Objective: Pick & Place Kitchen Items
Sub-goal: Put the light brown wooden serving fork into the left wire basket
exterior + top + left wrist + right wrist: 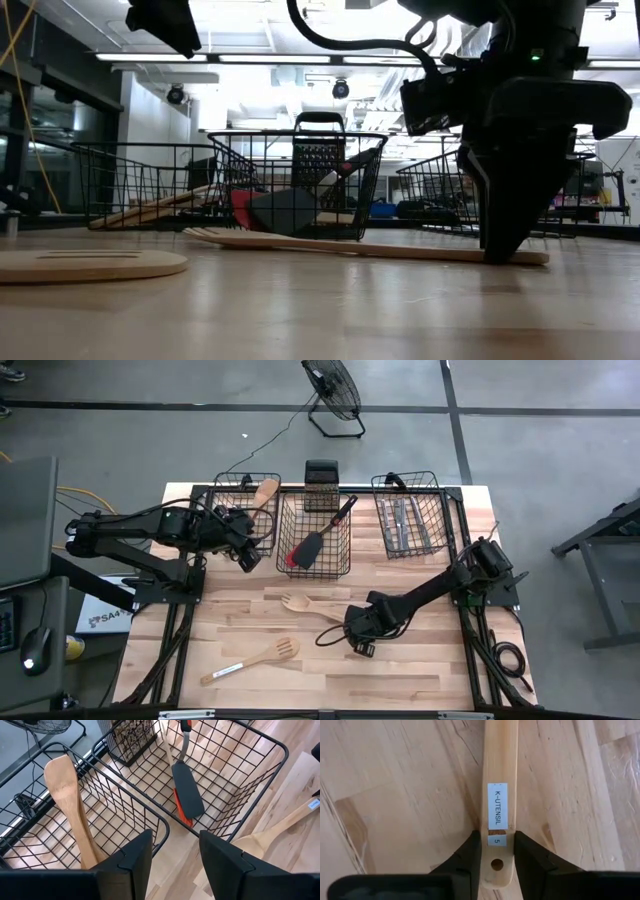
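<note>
A pale wooden fork [300, 603] lies flat on the table's middle, its handle running toward the right. My right gripper [497, 837] points down, shut on that handle; the low view shows it [505, 252] standing on the fork [330, 243]. A slotted wooden spatula [252, 658] lies nearer the front edge. My left gripper [175, 862] hangs open and holding nothing, above the rim between the left basket [243, 510] and the middle basket [315, 540]. A wooden spoon [70, 805] leans in the left basket. A black spatula [187, 790] lies over a red one in the middle basket. My right gripper pinches the fork's handle near its free end [492, 827], one finger on each long edge, just above the hanging hole and beside a white label. The fingers [467, 855] come from above and lie across the handle. The fork rests flat on the table.
A right-hand wire basket [410, 515] holds silver cutlery. A dark box grater [322, 485] stands in the back of the middle basket. A floor fan [335, 395] stands beyond the table's far edge. Bare wood lies along the table's front edge [400, 690].
</note>
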Robot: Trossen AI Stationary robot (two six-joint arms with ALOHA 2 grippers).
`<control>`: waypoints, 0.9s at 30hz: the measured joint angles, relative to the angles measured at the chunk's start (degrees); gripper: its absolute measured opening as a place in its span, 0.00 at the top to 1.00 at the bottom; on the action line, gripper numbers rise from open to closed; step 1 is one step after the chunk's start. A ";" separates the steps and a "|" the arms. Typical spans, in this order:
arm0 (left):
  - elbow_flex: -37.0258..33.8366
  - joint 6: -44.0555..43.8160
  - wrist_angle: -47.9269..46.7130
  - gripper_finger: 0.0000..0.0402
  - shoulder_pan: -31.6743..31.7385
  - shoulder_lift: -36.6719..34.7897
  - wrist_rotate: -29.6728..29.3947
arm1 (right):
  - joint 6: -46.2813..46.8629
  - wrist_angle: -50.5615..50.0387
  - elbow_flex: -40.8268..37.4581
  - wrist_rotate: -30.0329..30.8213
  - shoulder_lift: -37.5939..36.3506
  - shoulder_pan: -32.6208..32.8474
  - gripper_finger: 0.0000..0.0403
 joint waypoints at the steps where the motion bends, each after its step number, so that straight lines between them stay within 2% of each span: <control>1: 0.00 0.00 0.01 0.60 0.00 -0.01 0.00 | -0.16 -0.25 0.15 0.01 -0.14 0.04 0.79; 14: 0.00 0.00 -0.03 0.60 0.00 -0.02 0.09 | -3.32 -1.27 0.17 1.93 -5.63 0.55 0.79; 27: 0.00 0.00 -0.03 0.60 0.00 0.01 0.22 | -6.22 -1.63 0.32 6.47 -11.11 1.79 0.79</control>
